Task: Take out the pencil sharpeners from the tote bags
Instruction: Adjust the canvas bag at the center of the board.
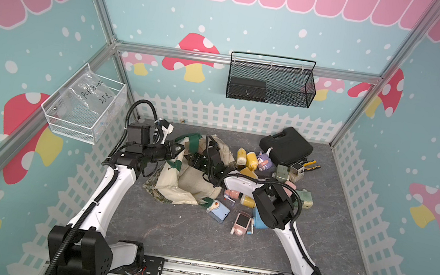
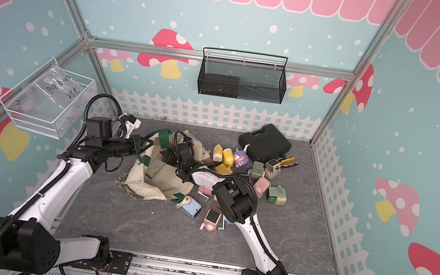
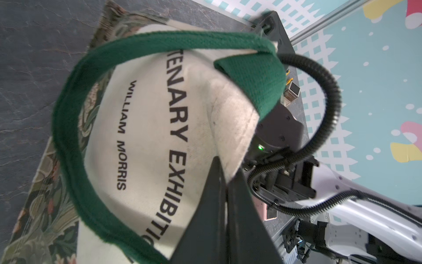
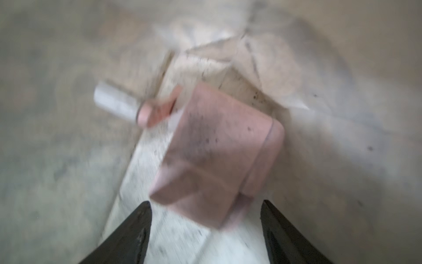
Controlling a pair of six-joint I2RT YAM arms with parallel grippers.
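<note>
Now R gripper (image 4: 206, 203), jaws spread, sits inside bag (image 3: 146, 128) over pink sharpener (image 4: 219, 146): prob light, hard, slick plastic, so pinch flat sides, not crank. L gripper (image 3: 222, 169) clenched on bag rim.

This is a robot test cell in a lab, dressed up as a toy-like booth: a grey stone-look tabletop (image 1: 169, 231) is boxed in by an aluminium frame (image 1: 166, 52) carrying printed wall panels (image 1: 259, 25) of mushrooms, white picket fence and pink awning. Two white-and-black robot arms, the left arm (image 1: 103, 194) and the right arm (image 1: 294, 244), are bolted to a metal rail (image 1: 222, 274) along the tabletop's near edge. Above the tabletop's far edge a black mesh basket (image 1: 286, 98) hangs on the frame, and above its left side a white wire basket (image 1: 73, 125) holds a clear plastic bag (image 1: 92, 95) with a handwritten label.
</note>
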